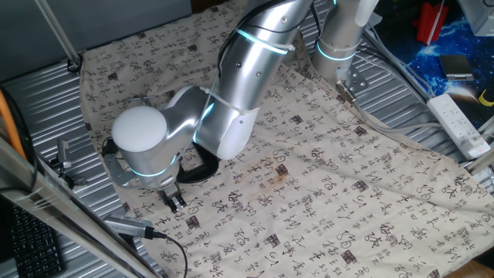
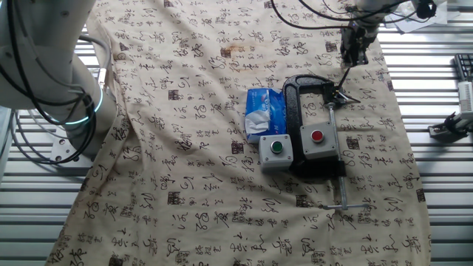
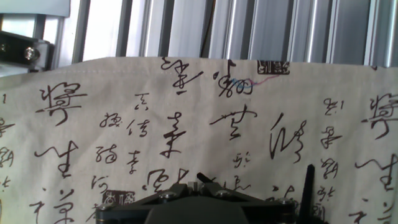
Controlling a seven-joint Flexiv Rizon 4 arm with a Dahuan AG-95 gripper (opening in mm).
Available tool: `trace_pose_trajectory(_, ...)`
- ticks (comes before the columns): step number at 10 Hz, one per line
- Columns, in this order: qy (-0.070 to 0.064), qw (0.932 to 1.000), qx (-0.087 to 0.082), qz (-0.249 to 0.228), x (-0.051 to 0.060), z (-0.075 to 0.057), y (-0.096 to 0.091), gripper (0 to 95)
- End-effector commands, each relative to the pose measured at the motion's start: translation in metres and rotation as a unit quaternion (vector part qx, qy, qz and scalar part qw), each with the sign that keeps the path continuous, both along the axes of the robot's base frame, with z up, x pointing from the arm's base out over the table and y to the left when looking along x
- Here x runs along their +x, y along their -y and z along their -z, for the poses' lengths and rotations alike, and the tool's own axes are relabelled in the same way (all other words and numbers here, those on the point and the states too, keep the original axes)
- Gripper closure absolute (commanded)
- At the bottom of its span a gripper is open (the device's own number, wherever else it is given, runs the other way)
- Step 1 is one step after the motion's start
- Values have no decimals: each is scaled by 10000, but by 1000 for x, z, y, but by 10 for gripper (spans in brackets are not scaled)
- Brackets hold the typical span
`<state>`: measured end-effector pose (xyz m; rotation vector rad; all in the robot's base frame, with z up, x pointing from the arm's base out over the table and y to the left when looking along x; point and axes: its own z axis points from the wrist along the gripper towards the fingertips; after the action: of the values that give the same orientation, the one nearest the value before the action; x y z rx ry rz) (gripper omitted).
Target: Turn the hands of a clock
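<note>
The clock sits in the jaw of a black C-clamp [image 2: 294,96] near the cloth's edge. Only its hands [image 2: 342,94] show, as thin black pointers by the clamp's screw end. My gripper [image 2: 346,63] hangs just beyond them, its fingers close together. In the hand view the gripper [image 3: 196,185] looks shut. A short black tip [image 3: 202,177] pokes out just past the fingers, and I cannot tell whether it is pinched. A second thin black pointer [image 3: 309,186] stands upright to the right. In one fixed view the arm hides the clock, and only the gripper [image 1: 174,203] and a black arc [image 1: 202,167] show.
A grey box with a red button [image 2: 316,139], a grey box with a green button [image 2: 275,150] and a blue-and-white carton [image 2: 264,112] crowd the clamp. The clamp's long silver rod [image 2: 338,162] runs towards the front. Ribbed metal [image 3: 249,31] lies past the cloth's edge.
</note>
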<state>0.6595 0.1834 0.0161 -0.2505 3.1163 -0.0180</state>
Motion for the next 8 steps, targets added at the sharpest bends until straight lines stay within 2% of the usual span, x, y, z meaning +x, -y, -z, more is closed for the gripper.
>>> trace_pose_trajectory(1, -2, 10000, -16, -60, 4, 0, 4, 950)
trace_pose_trajectory(8, 7, 9997, -37, -239, 14, 3, 17, 950)
